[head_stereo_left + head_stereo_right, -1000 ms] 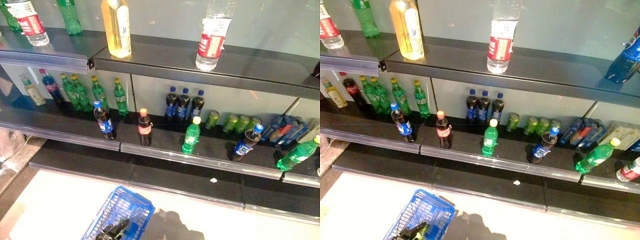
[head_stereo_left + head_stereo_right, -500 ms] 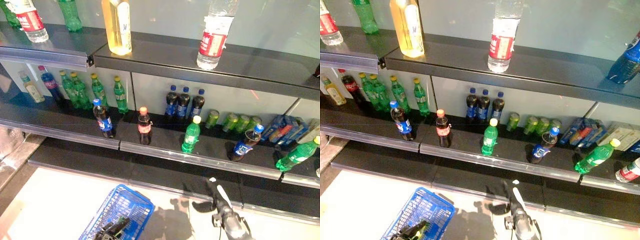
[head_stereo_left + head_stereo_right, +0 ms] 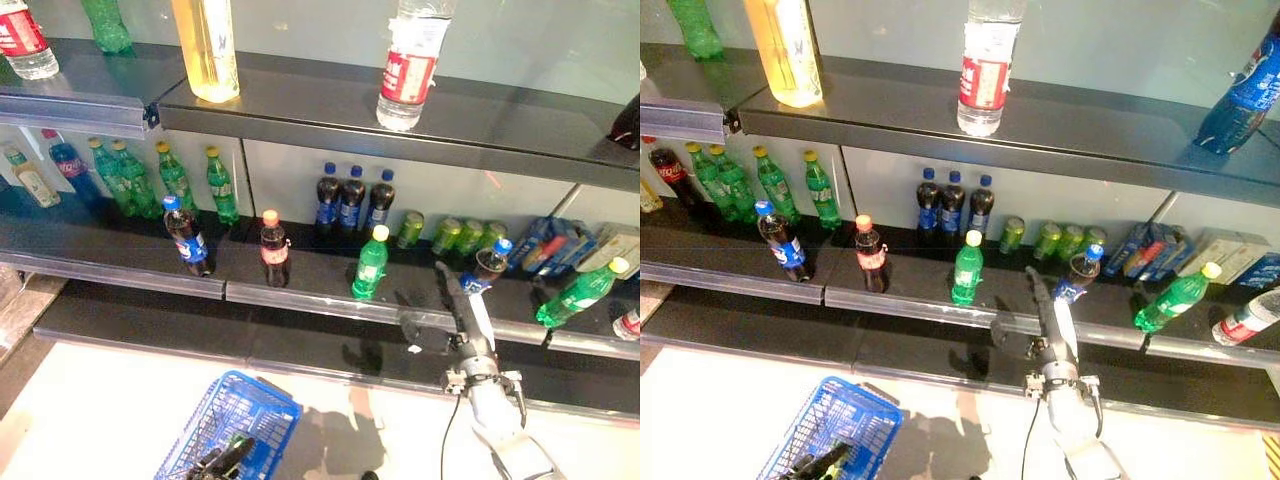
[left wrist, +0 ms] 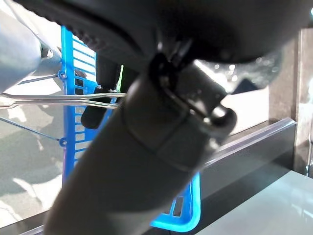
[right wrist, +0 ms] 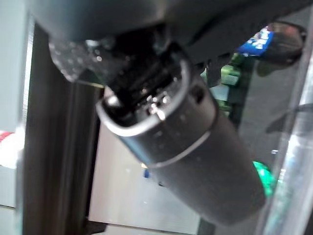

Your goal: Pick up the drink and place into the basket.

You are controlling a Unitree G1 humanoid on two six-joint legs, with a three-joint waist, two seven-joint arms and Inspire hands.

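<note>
Target drink appears to be the green bottle with a yellow cap, which stands upright on the middle shelf, near the centre. Right of it leans a dark cola bottle with a blue cap [image 3: 488, 266]; further right another green bottle [image 3: 578, 294] lies tilted.

Right hand [image 3: 462, 312] is raised in front of the shelf edge, fingers straight and pointing up toward the blue-capped cola, fingertips just beside its lower part. Contact cannot be confirmed. It holds nothing.

Blue basket [image 3: 262, 409] sits low on the pale floor, well apart from the cola, to the robot's left. Left hand [image 3: 226, 461] shows at the basket; its wrist view shows the wire handle [image 4: 58, 99] crossing the hand, but whether the fingers grip it I cannot tell.

Further left on the middle shelf: a red-capped cola [image 3: 272, 249] and another blue-capped cola [image 3: 186, 236], both upright. Top shelf carries a clear water bottle [image 3: 407, 62] and a yellow drink [image 3: 207, 48].
</note>
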